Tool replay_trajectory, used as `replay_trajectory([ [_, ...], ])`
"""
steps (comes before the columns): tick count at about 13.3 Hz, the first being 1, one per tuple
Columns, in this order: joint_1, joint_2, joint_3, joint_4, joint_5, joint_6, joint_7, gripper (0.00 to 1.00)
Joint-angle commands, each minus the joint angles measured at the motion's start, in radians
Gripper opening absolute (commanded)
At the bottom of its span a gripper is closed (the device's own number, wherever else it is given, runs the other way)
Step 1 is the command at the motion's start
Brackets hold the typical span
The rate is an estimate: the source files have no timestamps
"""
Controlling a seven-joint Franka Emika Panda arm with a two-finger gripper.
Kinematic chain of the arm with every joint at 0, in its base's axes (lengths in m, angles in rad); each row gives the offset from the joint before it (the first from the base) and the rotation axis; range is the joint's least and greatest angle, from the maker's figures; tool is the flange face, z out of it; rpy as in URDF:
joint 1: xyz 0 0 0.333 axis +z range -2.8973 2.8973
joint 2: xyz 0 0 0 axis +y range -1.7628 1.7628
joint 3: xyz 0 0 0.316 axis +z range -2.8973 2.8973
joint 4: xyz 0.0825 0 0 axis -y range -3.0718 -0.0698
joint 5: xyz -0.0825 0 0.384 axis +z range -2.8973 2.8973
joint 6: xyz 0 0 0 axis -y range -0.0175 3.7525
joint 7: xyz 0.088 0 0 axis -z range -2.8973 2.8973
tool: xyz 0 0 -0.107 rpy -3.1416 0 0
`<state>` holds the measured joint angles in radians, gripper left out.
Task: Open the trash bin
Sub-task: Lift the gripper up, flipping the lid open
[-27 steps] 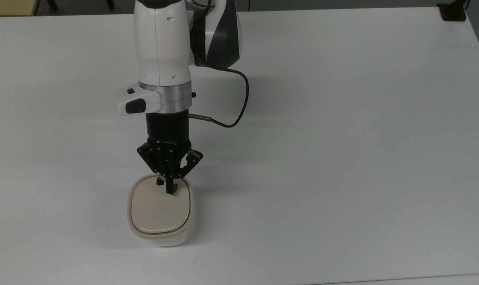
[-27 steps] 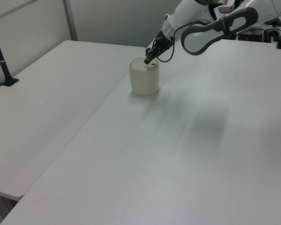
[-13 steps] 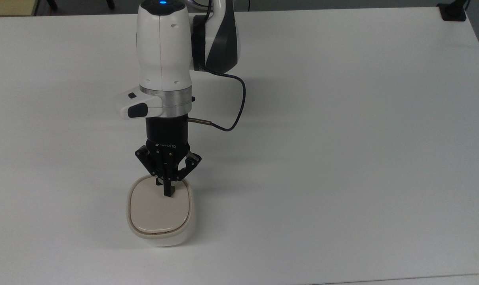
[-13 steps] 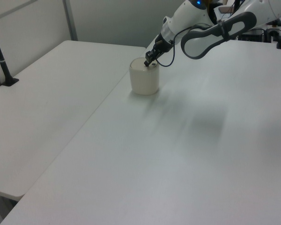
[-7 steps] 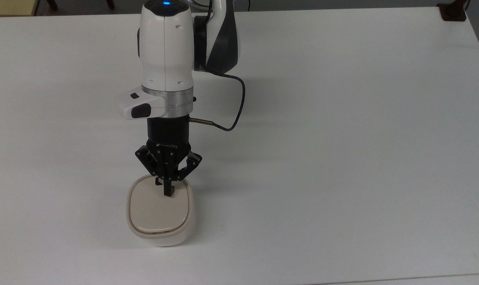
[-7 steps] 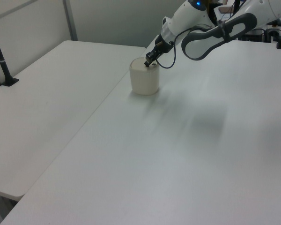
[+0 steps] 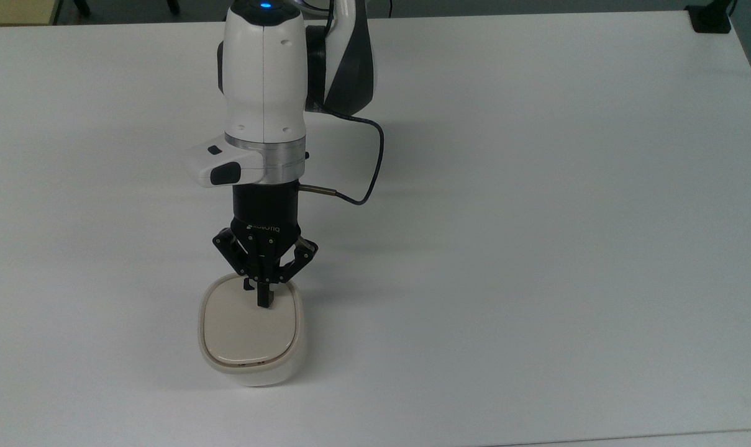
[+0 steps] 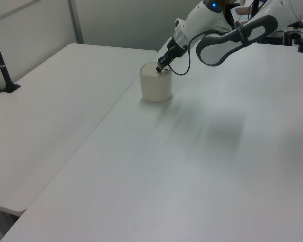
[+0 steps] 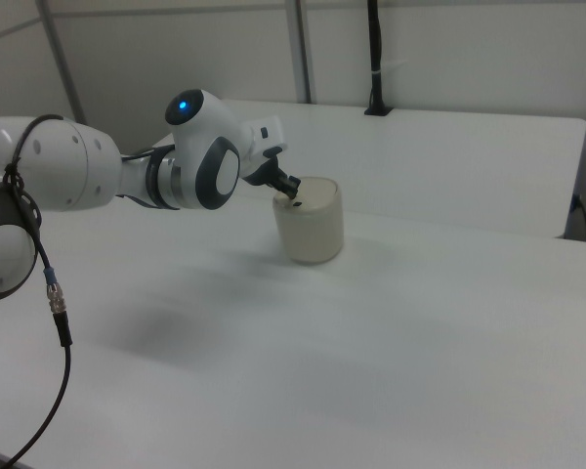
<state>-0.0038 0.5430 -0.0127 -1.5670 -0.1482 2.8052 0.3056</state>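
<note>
The trash bin [image 7: 251, 347] is a small white rounded-square tub with a flat beige lid, standing on the white table [image 7: 537, 248]. It also appears as trash bin [image 8: 155, 86] and trash bin [image 9: 311, 233]. Its small black button [image 7: 248, 285] sits near the lid's far edge in the top view. My gripper [image 7: 265, 302] is shut, with both black fingers pressed together and their tips down on the lid just right of the button in the top view. The gripper [image 8: 160, 64] reaches the lid's far rim, as does the gripper [image 9: 289, 189].
A black clamp post [image 8: 1, 65] stands at the table's edge at the left view's left. The same black post [image 9: 375, 59] rises behind the bin in the right view. A black mount [image 7: 709, 17] sits at the top view's upper right corner.
The arm's wrist has shifted slightly to the top view's right and the fingertips have hardly moved on the lid. The bin and its lid have not visibly moved.
</note>
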Motion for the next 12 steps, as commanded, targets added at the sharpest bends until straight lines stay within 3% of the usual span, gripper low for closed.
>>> replay_trajectory([
  [1, -0.001, -0.020, -0.012, -0.077, -0.011, -0.009, 0.024, 0.00],
  [3, 0.001, -0.069, -0.012, -0.077, -0.007, -0.035, 0.067, 0.00],
  [8, 0.015, -0.259, -0.001, -0.076, -0.004, -0.319, 0.164, 0.02],
  [12, 0.037, -0.426, 0.003, -0.076, 0.100, -0.635, 0.174, 0.06],
])
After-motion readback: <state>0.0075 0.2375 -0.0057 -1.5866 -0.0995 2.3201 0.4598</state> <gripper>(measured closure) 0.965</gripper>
